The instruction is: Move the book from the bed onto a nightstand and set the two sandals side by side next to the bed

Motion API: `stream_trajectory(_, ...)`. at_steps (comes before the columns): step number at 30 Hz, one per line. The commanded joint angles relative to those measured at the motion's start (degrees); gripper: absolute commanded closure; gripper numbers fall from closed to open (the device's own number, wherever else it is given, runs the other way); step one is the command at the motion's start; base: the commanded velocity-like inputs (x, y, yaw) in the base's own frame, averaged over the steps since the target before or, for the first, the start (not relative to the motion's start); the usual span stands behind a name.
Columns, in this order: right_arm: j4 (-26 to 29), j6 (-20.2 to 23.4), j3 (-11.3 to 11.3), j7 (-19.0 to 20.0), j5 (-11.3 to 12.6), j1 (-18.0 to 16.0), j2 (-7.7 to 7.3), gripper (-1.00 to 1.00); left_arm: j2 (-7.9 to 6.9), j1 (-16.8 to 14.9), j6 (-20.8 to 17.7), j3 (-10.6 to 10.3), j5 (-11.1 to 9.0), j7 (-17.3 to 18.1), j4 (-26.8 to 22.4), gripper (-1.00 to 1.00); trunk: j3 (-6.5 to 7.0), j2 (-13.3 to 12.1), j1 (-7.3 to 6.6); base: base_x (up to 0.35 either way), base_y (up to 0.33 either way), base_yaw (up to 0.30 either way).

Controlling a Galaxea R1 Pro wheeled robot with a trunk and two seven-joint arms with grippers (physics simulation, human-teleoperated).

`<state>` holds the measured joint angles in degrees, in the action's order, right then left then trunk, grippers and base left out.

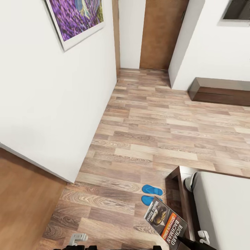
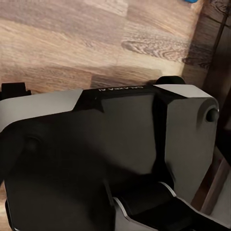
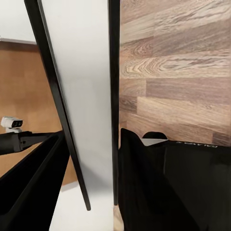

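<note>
Right hand [image 3: 96, 144] clamping the book [image 1: 166, 221], holding it tilted above the floor [image 1: 146, 139]. Sandals [image 1: 152, 194] lying side by side near the bed [image 1: 222, 205]. Left hand state: empty.

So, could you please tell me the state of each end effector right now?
Left end effector: empty.
Right end effector: closed on the book, held up over the floor.

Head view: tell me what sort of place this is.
Most likely a bedroom in a home: a bed with a dark wooden frame and bare grey mattress, a pair of blue sandals on the wood-plank floor, and a framed picture on the wall.
</note>
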<state>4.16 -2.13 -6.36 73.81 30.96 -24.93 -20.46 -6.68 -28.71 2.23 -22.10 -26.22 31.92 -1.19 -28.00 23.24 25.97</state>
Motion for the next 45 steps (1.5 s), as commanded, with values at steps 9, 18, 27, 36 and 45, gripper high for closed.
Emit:
stream_trajectory(9,0.0,-0.3,-0.5,0.1,0.4,0.0,-0.02,1.0,0.0,0.0,0.2,-0.5,-0.4,0.2,0.0,-1.0,0.75,0.1,0.03,0.0,0.0,0.0)
stream_trajectory(18,0.0,-0.3,-0.5,0.1,0.4,0.0,-0.02,1.0,0.0,0.0,0.3,-0.5,-0.4,0.2,0.0,-1.0,1.58,0.1,0.03,0.0,0.0,0.0)
stream_trajectory(27,0.0,-0.3,-0.5,0.1,0.4,0.0,-0.02,1.0,0.0,0.0,0.3,-0.5,-0.4,0.2,0.1,-1.0,2.41,0.1,0.03,0.0,0.0,0.0)
stream_trajectory(36,0.0,-0.3,-0.5,0.1,0.4,0.0,-0.02,1.0,0.0,0.0,0.3,-0.5,-0.4,-0.1,0.1,-1.0,3.23,0.1,0.03,0.0,0.0,0.0)
stream_trajectory(45,0.0,-0.3,-0.5,0.2,0.4,0.0,-0.02,1.0,0.05,0.0,0.3,-0.5,-0.4,0.0,0.1,-1.0,4.06,0.1,0.03,0.0,0.0,0.0)
